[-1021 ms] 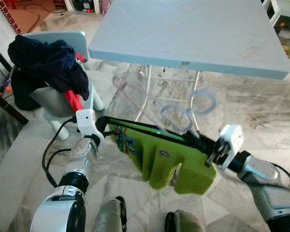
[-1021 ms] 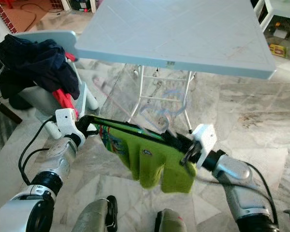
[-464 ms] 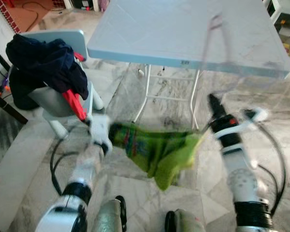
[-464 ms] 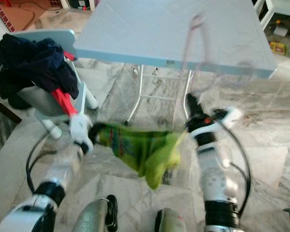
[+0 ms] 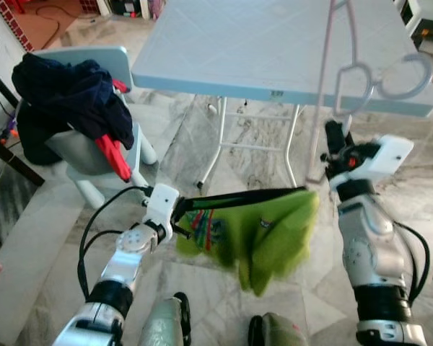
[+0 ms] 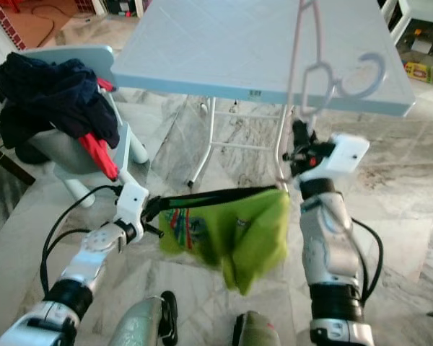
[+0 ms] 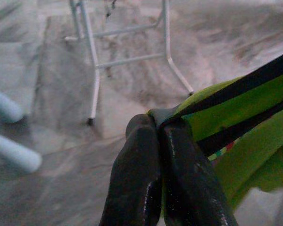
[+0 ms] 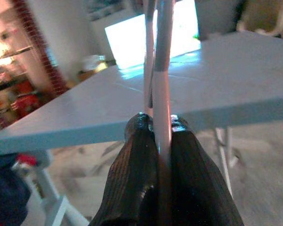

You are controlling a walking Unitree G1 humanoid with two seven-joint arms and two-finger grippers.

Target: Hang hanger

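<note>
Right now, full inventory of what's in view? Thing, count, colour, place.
hanger: 1, pale pink, upright in the right claw, hook loops in front of the table edge
green garment: 1, lime green with black trim, stretched between the two arms, hanging low
table: 1, light grey top on white metal legs, straight ahead
chair: 1, pale blue-grey, robot's left of the table
dark clothes: 1 pile, navy, draped over the chair
red item: 1, poking out below the pile
floor: grey marble tiles
left claw: shut on the garment's edge
right claw: shut on the hanger
</note>
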